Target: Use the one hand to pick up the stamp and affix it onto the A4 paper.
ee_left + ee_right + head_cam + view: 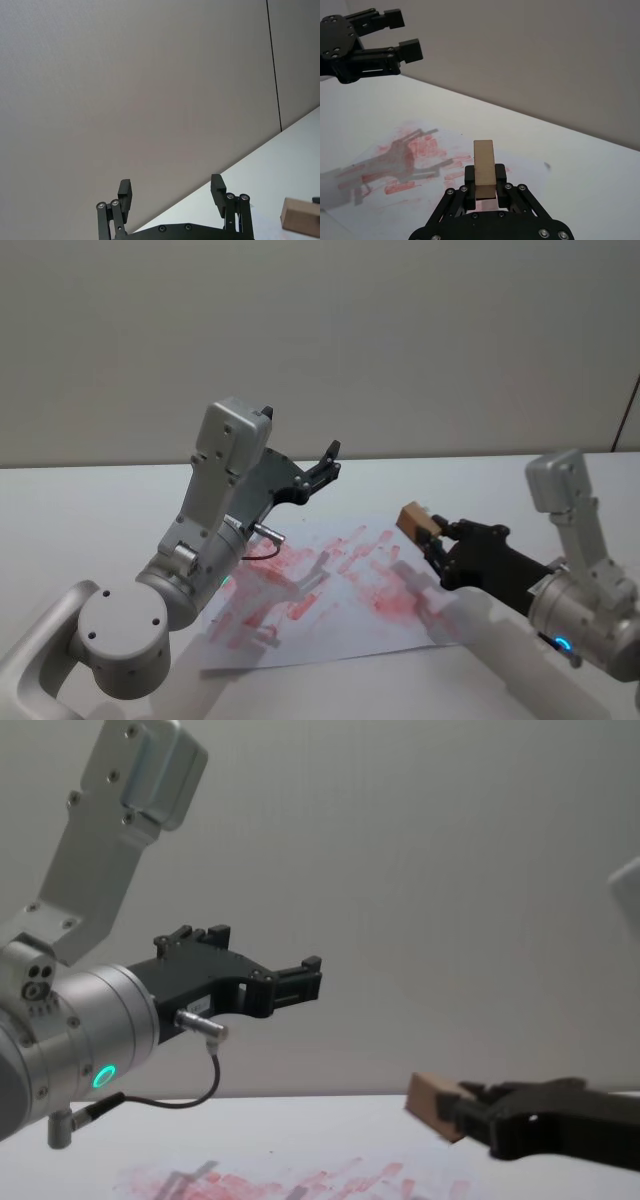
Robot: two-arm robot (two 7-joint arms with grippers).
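- While its fingers are clamped on one end of the stamp (417,519), the right gripper (435,536) holds it in the air over the right part of the A4 paper (330,625).
- The left gripper (325,462) hangs raised, fingers spread, empty.

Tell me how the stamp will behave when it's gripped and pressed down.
The stamp looks like a solid wooden block, so it is probably stiff and light. The right hand pinches only one end, so it may pivot when pressed.
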